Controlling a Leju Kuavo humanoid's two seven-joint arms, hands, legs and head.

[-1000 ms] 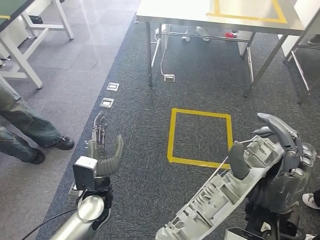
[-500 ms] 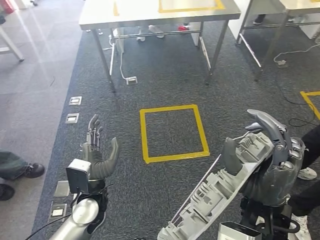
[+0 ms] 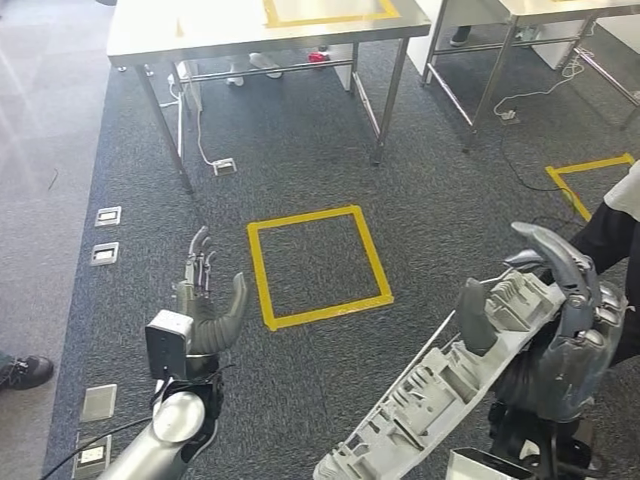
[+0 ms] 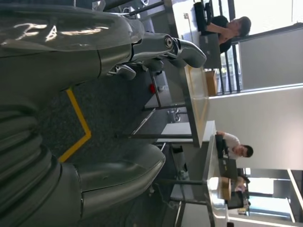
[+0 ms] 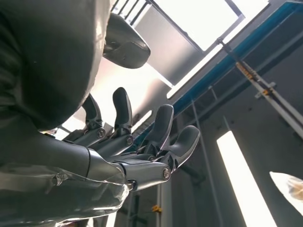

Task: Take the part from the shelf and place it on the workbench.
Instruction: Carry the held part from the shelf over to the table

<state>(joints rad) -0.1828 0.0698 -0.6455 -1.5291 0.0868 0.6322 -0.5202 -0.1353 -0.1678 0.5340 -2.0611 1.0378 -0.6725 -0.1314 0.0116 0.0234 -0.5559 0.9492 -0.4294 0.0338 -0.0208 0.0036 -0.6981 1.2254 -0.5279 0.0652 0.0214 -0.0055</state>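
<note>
The right hand (image 3: 562, 330), at the lower right of the frame, is gripping the long grey part (image 3: 438, 385), its fingers (image 3: 558, 255) curling over the upper end and its thumb pressing the ribbed face, while the part is slanting down toward the bottom centre. The left hand (image 3: 205, 300), at lower left, is holding nothing, its fingers spreading apart and pointing up. Ahead, a yellow square (image 3: 317, 265) is lying on the dark carpet, the workbench (image 3: 226, 35) is standing across the top, and a person's dark trousers are showing at the right edge.
</note>
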